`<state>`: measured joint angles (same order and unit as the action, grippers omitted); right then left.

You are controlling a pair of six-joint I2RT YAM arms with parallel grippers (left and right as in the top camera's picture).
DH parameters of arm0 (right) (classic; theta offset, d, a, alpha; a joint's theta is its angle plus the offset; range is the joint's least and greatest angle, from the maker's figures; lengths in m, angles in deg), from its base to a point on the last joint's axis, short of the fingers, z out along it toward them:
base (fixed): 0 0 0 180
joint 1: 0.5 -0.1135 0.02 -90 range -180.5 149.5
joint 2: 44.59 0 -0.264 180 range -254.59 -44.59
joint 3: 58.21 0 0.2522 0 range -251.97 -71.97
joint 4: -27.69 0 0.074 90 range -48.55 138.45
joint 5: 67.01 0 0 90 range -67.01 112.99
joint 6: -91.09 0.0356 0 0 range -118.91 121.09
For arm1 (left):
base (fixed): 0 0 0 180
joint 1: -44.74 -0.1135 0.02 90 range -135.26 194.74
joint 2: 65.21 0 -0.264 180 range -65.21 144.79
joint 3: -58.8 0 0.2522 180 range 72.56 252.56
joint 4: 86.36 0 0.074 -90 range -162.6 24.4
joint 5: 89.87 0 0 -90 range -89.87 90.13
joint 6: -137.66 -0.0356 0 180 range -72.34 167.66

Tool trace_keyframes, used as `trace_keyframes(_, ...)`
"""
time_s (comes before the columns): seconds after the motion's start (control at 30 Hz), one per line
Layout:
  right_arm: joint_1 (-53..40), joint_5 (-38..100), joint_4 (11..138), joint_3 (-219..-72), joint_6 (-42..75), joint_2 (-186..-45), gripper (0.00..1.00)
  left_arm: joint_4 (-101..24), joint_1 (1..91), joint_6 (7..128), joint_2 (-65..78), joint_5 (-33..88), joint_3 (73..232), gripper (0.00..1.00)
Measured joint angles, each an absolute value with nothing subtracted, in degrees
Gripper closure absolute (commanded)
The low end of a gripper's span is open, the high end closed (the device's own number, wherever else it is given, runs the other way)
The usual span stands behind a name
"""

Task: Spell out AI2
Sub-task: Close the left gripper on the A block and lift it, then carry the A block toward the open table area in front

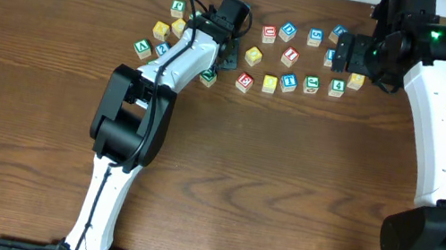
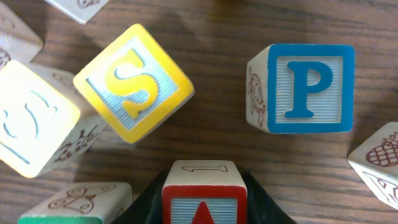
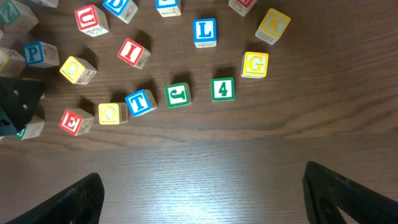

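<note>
My left gripper [image 1: 223, 50] is shut on a red-framed A block [image 2: 203, 182] with a 1 on its far face, as the left wrist view shows [image 2: 204, 210]. It sits among the blocks at the back of the table. A yellow S block [image 2: 133, 81] and a blue P block [image 2: 308, 87] lie just beyond it. A red I block [image 3: 132, 52] lies in the cluster [image 1: 289, 56]. I see no block with a 2. My right gripper [image 3: 202, 186] is open and empty, high above the right of the cluster [image 1: 344, 54].
Several letter blocks lie scattered across the back: red E [image 3: 71, 121], yellow O [image 3: 112, 113], blue T [image 3: 140, 102], green J [image 3: 178, 94], green 4 [image 3: 222, 89], yellow G [image 3: 255, 64], blue L [image 3: 204, 31], red U [image 3: 91, 20]. More blocks lie left of the left arm [image 1: 161, 29].
</note>
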<state>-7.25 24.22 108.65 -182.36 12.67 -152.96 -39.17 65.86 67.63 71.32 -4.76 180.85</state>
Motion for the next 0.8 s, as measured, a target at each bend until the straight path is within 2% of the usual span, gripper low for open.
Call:
trace_keyframes(0.43,-7.2,24.2,108.3,-182.4,12.7,-153.0,0.01,-38.3,65.9,67.6,69.4,-4.7,180.9,0.77)
trace_keyframes(0.8,-7.2,24.0,108.0,-182.2,12.7,-153.0,0.01,-21.0,69.3,69.2,46.0,-4.5,181.3,0.77)
